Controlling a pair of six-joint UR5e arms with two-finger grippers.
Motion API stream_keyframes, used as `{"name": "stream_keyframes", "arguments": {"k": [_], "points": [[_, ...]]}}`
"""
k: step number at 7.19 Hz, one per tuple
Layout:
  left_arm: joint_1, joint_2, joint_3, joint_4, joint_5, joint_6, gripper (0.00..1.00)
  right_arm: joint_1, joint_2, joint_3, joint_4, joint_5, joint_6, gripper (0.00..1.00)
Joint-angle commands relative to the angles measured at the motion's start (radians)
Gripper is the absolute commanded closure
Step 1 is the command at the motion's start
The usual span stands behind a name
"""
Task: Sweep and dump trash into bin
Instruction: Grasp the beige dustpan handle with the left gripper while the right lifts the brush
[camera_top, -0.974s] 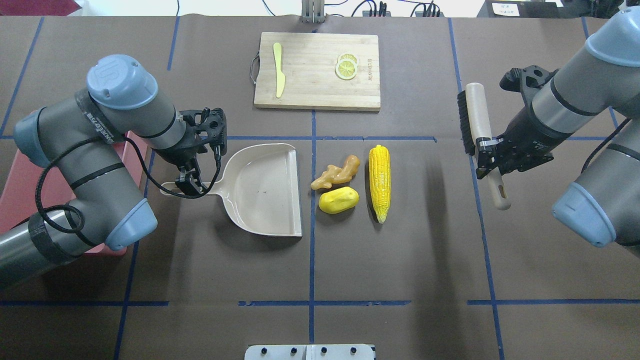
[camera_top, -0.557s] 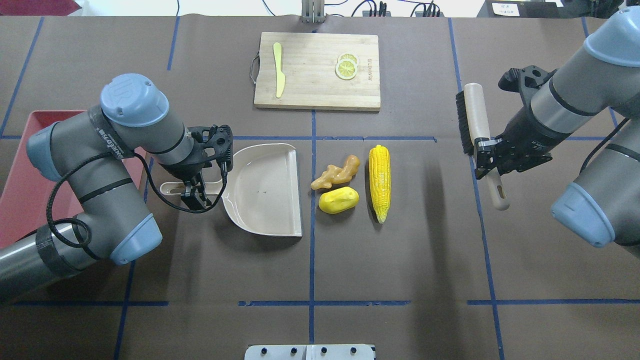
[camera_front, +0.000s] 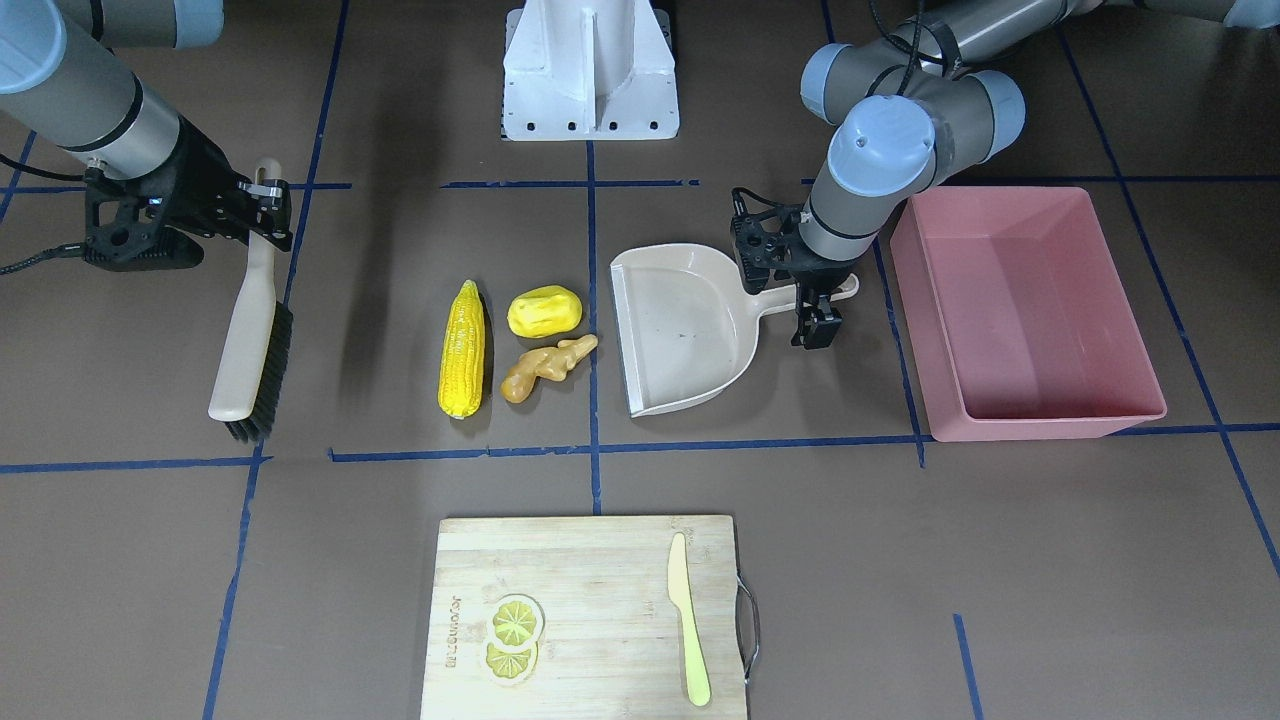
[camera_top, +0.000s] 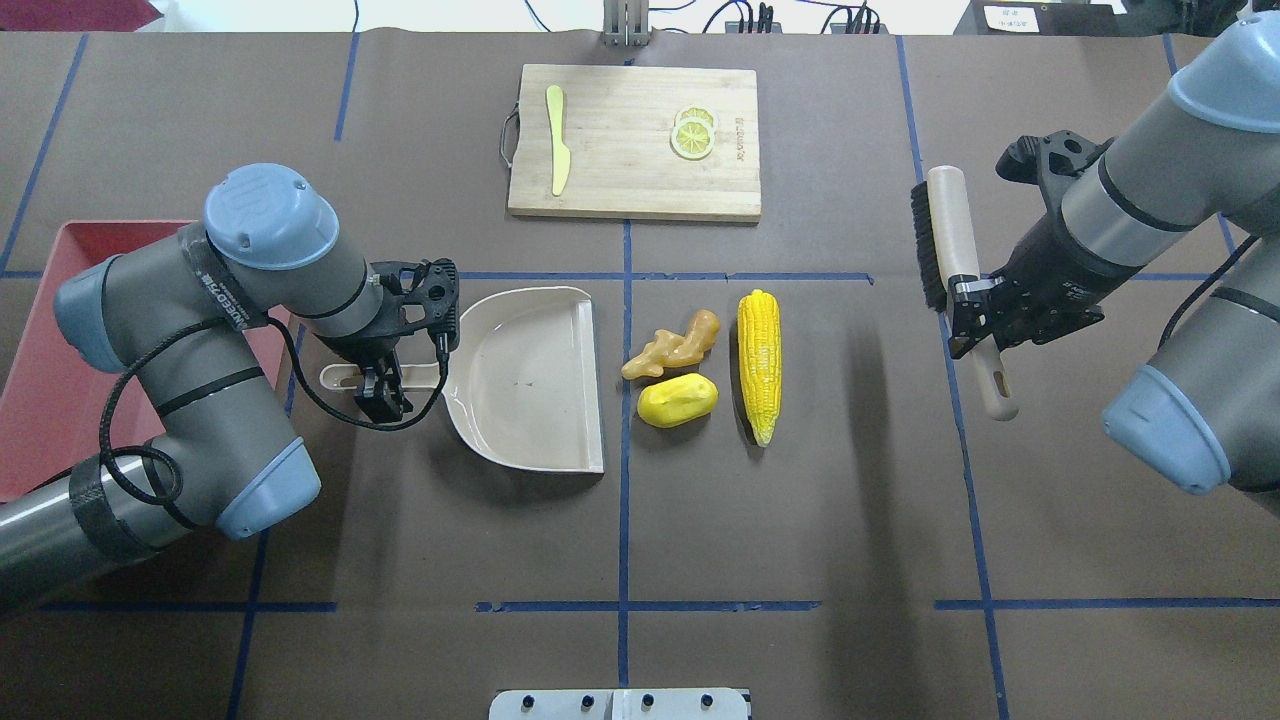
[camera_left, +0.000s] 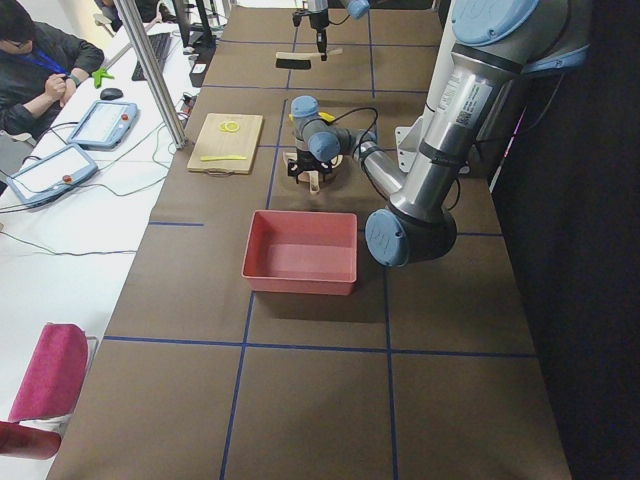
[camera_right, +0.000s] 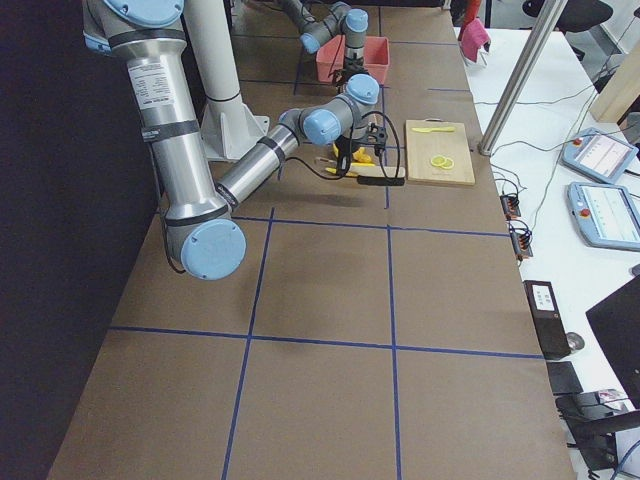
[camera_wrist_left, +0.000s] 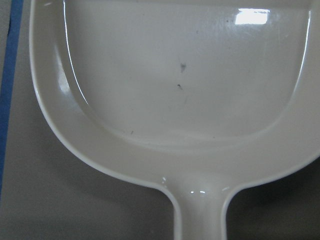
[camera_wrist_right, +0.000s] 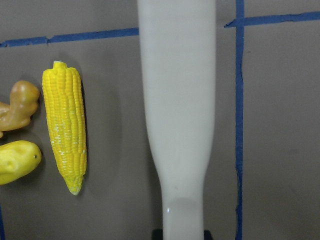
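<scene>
The trash lies mid-table: a corn cob (camera_top: 758, 350) (camera_front: 462, 348) (camera_wrist_right: 65, 132), a yellow potato lump (camera_top: 678, 400) (camera_front: 544, 311) and a tan ginger root (camera_top: 675, 345) (camera_front: 545, 367). A beige dustpan (camera_top: 525, 380) (camera_front: 680, 330) (camera_wrist_left: 180, 100) lies just left of them, mouth toward them. My left gripper (camera_top: 380, 388) (camera_front: 815, 322) sits over the dustpan's handle, jaws open astride it. My right gripper (camera_top: 975, 320) (camera_front: 265, 200) is shut on a brush (camera_top: 950, 230) (camera_front: 250, 330), held above the table right of the corn. The pink bin (camera_front: 1040, 425) (camera_top: 40, 400) stands beyond the dustpan handle.
A wooden cutting board (camera_top: 630, 190) (camera_front: 580, 560) with a pale knife (camera_top: 557, 140) and lemon slices (camera_top: 693, 133) lies at the far middle of the table. Blue tape lines cross the brown mat. The robot's base (camera_front: 590, 70) is at the near edge.
My left arm still reaches over the bin, and its gripper has shifted slightly along the dustpan handle. The dustpan and trash have not moved. The right arm and brush hardly moved.
</scene>
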Motion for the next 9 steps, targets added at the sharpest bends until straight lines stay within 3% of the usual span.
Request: {"name": "stream_keyframes", "arguments": {"k": [1,3,4,5,6,9], "points": [[-0.001,0.013,-0.001,-0.001,0.008,0.001,0.02,-0.002,0.000,0.000,0.002,0.002,0.000,1.00],[0.002,0.018,-0.009,-0.002,0.036,-0.009,0.41,-0.002,0.000,0.003,0.002,0.003,0.000,1.00],[0.000,0.023,-0.003,0.006,0.038,-0.010,0.71,0.000,0.000,0.003,0.002,0.003,0.000,1.00],[0.000,0.026,-0.014,0.036,0.041,-0.010,0.94,0.000,0.000,0.003,0.002,0.005,0.000,1.00],[0.000,0.024,-0.027,0.039,0.042,-0.009,0.99,0.000,0.000,0.003,0.002,0.005,0.000,1.00],[-0.004,0.021,-0.060,0.083,0.044,-0.010,1.00,-0.015,-0.006,0.002,-0.005,0.005,0.011,1.00]]}}
